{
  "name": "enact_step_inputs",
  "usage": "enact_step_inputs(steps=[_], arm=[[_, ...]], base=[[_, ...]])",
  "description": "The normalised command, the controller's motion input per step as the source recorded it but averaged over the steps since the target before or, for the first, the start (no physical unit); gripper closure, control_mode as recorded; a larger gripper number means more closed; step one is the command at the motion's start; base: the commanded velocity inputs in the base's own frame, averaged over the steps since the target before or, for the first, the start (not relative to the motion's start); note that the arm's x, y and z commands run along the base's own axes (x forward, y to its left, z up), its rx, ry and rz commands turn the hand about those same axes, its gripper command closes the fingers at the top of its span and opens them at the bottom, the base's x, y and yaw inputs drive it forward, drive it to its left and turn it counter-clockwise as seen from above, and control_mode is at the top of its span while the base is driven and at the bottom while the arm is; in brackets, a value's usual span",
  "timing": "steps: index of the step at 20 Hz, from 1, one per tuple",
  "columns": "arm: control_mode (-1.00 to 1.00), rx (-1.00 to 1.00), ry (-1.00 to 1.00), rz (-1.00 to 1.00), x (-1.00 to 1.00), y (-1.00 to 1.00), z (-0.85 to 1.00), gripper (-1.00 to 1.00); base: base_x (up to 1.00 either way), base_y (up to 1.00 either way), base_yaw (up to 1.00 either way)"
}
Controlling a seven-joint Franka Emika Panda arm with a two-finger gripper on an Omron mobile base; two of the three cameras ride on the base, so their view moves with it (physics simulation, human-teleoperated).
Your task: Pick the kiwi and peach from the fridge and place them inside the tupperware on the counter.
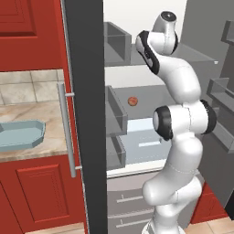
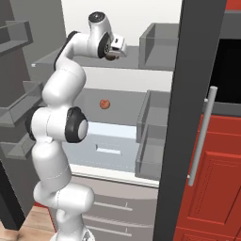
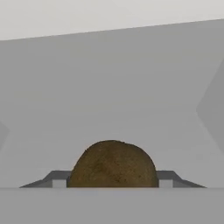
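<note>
The brown kiwi (image 3: pixel 113 164) sits between my gripper's two dark fingertips (image 3: pixel 59 179) in the hand view, and the gripper (image 3: pixel 113 183) is shut on it over a grey fridge shelf. In the right base view the gripper (image 2: pixel 115 51) reaches into the upper shelf of the open fridge (image 2: pixel 155 84). The orange-red peach (image 1: pixel 132 101) (image 2: pixel 104 104) rests on the middle shelf below, apart from the arm. The light blue-grey tupperware (image 1: pixel 20 135) lies on the beige counter (image 1: pixel 32 114), left of the fridge door.
The dark grey fridge door (image 1: pixel 87 114) (image 2: pixel 188 117) with its silver bar handle (image 1: pixel 66 132) stands open between the fridge interior and the counter. Grey door bins (image 1: pixel 116 114) line its inner side. Red cabinets (image 1: pixel 36 192) sit under the counter.
</note>
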Motion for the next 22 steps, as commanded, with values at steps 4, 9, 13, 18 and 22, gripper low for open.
enact_step_inputs(steps=[4,9,13,18,22], arm=[[-1.00,0.00,0.00,0.03,-1.00,-0.01,-0.31,1.00],[-1.00,0.00,-0.01,0.09,-1.00,0.00,-0.19,1.00],[-1.00,0.00,0.00,0.11,-1.00,0.15,-0.26,1.00],[-1.00,-0.01,0.02,0.06,-1.00,0.16,-0.20,1.00],[1.00,-0.02,0.04,0.05,-0.75,0.11,-0.22,1.00]], base=[[0.00,0.00,0.00],[0.00,0.00,0.00],[0.00,0.00,0.00],[0.00,0.00,0.00],[-0.25,0.03,0.02]])
